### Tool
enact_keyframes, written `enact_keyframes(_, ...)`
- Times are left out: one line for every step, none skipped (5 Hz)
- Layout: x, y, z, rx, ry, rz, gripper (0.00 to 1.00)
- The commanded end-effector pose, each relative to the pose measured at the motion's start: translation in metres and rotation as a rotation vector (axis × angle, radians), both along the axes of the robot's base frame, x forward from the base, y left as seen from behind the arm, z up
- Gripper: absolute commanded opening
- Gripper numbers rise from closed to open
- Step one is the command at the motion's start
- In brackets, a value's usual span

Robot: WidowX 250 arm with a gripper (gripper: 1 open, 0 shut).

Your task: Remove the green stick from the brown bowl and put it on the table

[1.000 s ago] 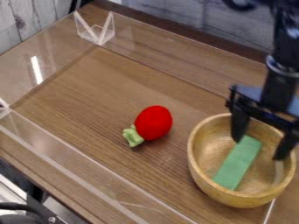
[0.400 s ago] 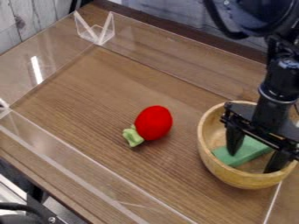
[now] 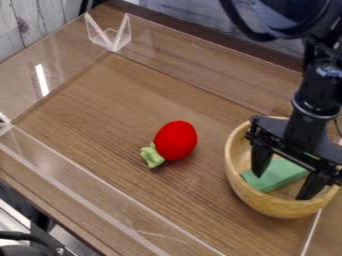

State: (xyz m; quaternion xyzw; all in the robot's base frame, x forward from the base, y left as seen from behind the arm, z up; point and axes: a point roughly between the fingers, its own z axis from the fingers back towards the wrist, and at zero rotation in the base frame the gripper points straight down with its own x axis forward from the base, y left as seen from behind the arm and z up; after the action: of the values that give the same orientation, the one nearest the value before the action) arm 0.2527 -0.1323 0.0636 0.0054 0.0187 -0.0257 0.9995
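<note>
Claw (image 3: 290,170) released, as I read it: black fingers spread inside the round tan wooden bowl (image 3: 254,195), straddling the flat green stick (image 3: 277,178) lying within. Red tomato-shaped toy (image 3: 174,139) rests on the wood-grain bench (image 3: 107,110).

Since the earliest picture the gripper (image 3: 293,170) has come down into the bowl (image 3: 281,199), its jaws wide apart and pointing down, one on each side of the green stick (image 3: 278,178). A second ago it hung higher and further right, over the far part of the bowl, with most of the stick in plain sight. Now the jaws and arm hide much of the stick, leaving only its lower part showing. Between the middle picture and now it has barely shifted.
</note>
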Motion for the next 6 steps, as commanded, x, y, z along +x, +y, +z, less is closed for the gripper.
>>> enact_keyframes(0.000,-0.003,0.021,-0.021,-0.073,0.008,1.00)
enact_keyframes(0.000,-0.003,0.030,-0.020,-0.090,-0.001,1.00)
enact_keyframes(0.001,-0.003,0.038,-0.015,-0.106,-0.008,1.00)
enact_keyframes(0.008,-0.007,0.030,-0.009,-0.120,0.016,1.00)
enact_keyframes(0.013,-0.009,0.021,-0.004,-0.124,0.035,1.00)
enact_keyframes(0.012,-0.015,0.017,-0.002,-0.136,0.024,1.00)
